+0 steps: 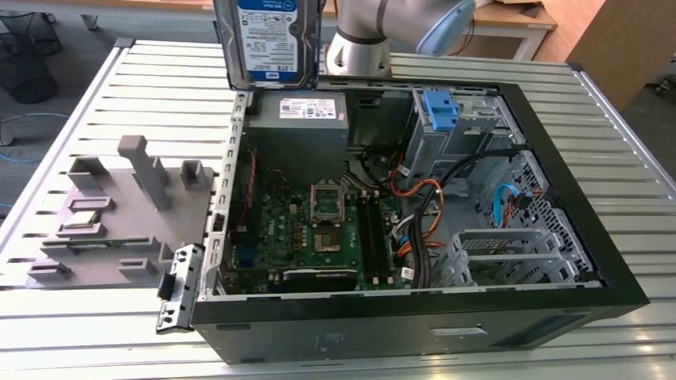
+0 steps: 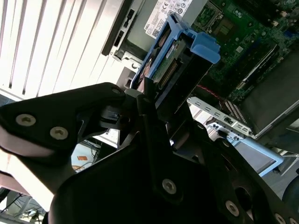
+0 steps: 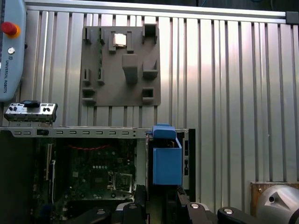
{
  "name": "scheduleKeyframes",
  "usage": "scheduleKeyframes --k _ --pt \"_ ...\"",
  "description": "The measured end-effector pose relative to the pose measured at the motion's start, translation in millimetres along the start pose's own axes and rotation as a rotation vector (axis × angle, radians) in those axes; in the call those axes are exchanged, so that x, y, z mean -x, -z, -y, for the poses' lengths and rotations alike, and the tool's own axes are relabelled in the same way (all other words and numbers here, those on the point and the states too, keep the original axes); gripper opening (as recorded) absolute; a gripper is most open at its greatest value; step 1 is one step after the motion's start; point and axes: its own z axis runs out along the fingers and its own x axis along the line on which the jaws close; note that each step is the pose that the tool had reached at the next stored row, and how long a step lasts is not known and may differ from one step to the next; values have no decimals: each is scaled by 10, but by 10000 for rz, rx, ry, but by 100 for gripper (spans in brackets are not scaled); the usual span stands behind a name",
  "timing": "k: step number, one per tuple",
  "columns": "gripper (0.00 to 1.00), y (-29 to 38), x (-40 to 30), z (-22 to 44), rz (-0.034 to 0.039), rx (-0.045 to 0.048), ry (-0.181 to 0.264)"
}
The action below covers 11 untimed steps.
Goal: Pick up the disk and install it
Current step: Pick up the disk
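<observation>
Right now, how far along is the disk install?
Done: the disk, clipped in its blue frame, is picked up and in the air. In hand: the gripper is shut on it, holding it upright above the open computer case, near the power supply. Left: the disk is not yet seated anywhere inside the case.

A slatted metal table (image 1: 507, 75) spreads out below my jaws. An open black computer case (image 1: 423, 328) sits directly on it, straight beneath me. A grey fixture plate (image 1: 111, 244) lies flat on the slats just beside the case, out past its edge.
</observation>
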Motion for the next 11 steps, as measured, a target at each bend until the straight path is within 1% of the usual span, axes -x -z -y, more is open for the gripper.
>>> scheduleKeyframes --k 7,11 --pt "35 14 -1 202 0 0 0" --pt "35 20 -1 299 -1 0 0"
